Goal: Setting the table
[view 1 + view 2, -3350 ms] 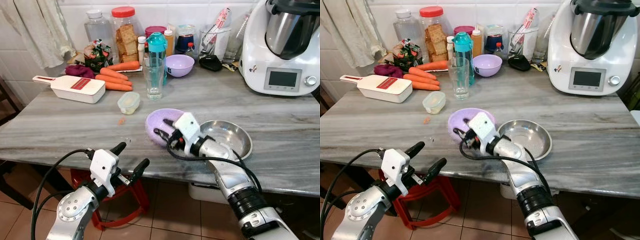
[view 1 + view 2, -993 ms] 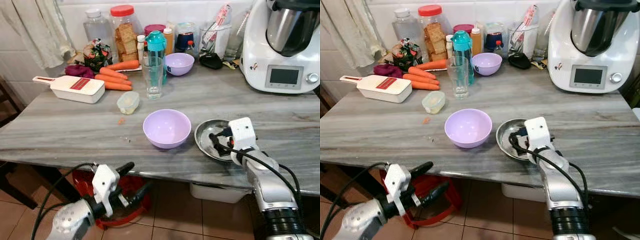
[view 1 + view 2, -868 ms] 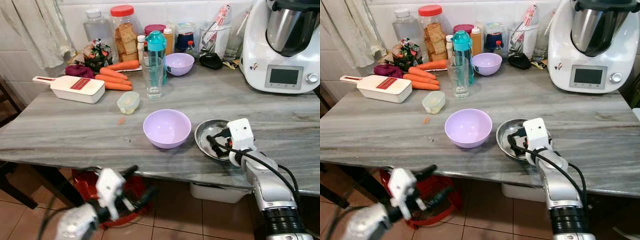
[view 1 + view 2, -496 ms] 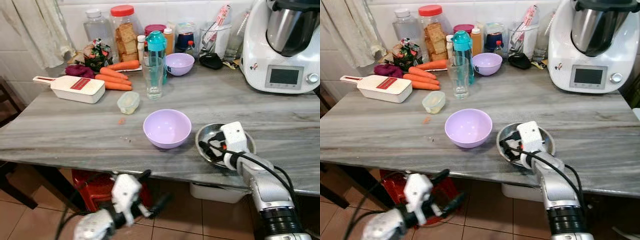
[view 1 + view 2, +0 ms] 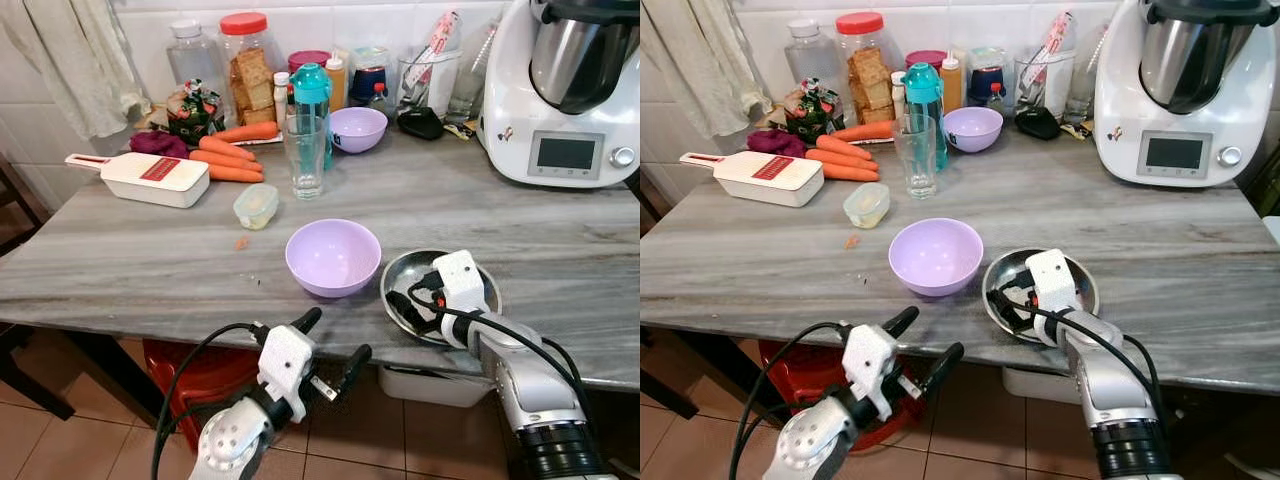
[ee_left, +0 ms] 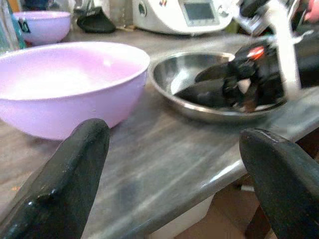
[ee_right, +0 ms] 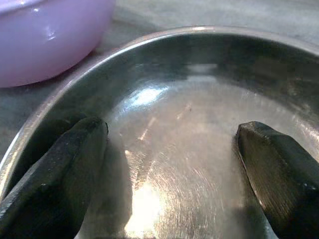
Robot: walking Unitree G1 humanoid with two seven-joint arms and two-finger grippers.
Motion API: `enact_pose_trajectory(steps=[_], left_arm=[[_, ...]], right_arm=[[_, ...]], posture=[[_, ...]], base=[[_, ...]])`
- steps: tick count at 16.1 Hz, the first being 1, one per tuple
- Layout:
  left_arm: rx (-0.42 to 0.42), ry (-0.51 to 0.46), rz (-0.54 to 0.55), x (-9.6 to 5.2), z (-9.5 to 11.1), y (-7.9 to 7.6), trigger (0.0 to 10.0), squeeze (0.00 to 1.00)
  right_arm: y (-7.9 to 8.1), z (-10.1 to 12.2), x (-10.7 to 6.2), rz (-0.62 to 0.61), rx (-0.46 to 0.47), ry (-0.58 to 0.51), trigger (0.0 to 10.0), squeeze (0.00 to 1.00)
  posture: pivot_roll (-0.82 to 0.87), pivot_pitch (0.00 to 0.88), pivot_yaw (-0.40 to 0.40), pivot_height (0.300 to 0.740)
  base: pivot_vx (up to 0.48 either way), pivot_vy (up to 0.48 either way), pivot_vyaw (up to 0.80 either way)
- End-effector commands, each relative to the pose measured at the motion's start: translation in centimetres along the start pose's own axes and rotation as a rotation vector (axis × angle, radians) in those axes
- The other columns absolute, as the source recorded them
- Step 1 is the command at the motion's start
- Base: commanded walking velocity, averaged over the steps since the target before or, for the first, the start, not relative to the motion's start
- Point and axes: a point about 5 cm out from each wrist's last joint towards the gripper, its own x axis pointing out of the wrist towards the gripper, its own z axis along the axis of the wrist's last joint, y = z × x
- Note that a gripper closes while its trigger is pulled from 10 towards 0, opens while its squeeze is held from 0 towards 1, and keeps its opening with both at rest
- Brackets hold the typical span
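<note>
A light purple bowl (image 5: 333, 255) stands upright near the front middle of the grey marble table (image 5: 130, 260). Right beside it lies a shallow steel bowl (image 5: 478, 285), close to the table's front edge. My right gripper (image 5: 412, 304) is open, with both fingers resting inside the steel bowl's left half; the right wrist view shows the steel bowl (image 7: 189, 114) between its spread fingers and the purple bowl (image 7: 50, 35) just beyond the rim. My left gripper (image 5: 331, 341) hovers open in front of the table edge, below the purple bowl (image 6: 70, 79), holding nothing.
Farther back stand a drinking glass (image 5: 306, 155), a teal bottle (image 5: 313, 95), a small lidded tub (image 5: 257, 204), carrots (image 5: 228, 158), a white slicer (image 5: 150, 177) and a second purple bowl (image 5: 358, 128). A white kitchen machine (image 5: 565, 90) fills the back right corner. A red stool (image 5: 190, 365) sits under the table.
My left arm has swung from the lower left to the centre, along the table's front edge. My right gripper slid leftwards inside the steel bowl, which edged slightly nearer the purple bowl.
</note>
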Motion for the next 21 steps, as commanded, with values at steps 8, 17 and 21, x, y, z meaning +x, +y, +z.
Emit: enact_pose_trajectory(steps=[8,17,21], left_arm=[[0.087,0.013,-0.027,-1.2,3.8,7.1,10.0,0.00],[0.028,0.046,-0.026,-4.3,2.9,12.8,10.0,0.00],[0.013,0.025,-0.020,-4.1,2.6,12.3,10.0,0.00]], right_arm=[[1.5,0.9,0.8,0.064,0.032,-0.019,10.0,0.00],[2.4,2.6,3.4,0.073,0.058,-0.071,10.0,0.00],[2.6,3.1,3.8,0.072,0.053,-0.097,10.0,0.00]], posture=[[-0.05,0.000,0.049,0.740],[-0.04,0.000,0.048,0.740],[-0.04,0.000,0.048,0.740]], base=[[0.000,0.000,0.00],[0.000,0.000,0.00],[0.000,0.000,0.00]])
